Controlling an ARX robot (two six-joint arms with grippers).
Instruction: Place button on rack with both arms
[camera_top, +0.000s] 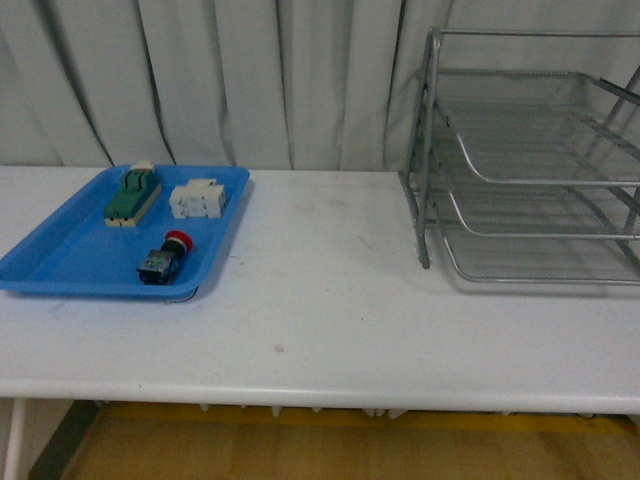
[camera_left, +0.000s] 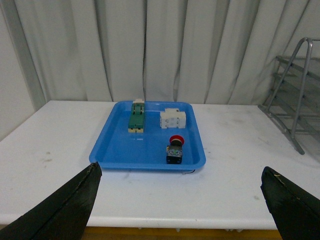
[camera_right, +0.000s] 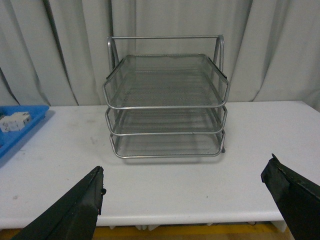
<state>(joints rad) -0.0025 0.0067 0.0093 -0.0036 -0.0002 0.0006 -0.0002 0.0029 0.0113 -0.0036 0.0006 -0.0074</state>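
The button (camera_top: 170, 255) was seen lying in the blue tray (camera_top: 60, 262), toward 5 o'clock from the tray's middle in the front view, with its red cap turned to about 1 o'clock and its dark body nearer the camera. It was touched by nothing but the tray floor. A white component (camera_top: 197, 198) was set at 1 o'clock from the button, and a green one (camera_top: 132, 194) at 11 o'clock; both were kept apart from it and just beside each other. The tray was placed at the 9 o'clock side of the white table (camera_top: 320, 320). The rack (camera_top: 530, 180) was stood at 3 o'clock from the button, well apart from the tray, its three wire tiers seen bare in the right wrist view. A pale curtain (camera_top: 250, 80) was hung behind the table at 12 o'clock. The left gripper (camera_left: 181, 170) was held spread wide and grasped nothing, the tray being faced from the near edge of the table. The right gripper (camera_right: 186, 167) was likewise held wide apart and unladen, and the rack's open front was faced by it.
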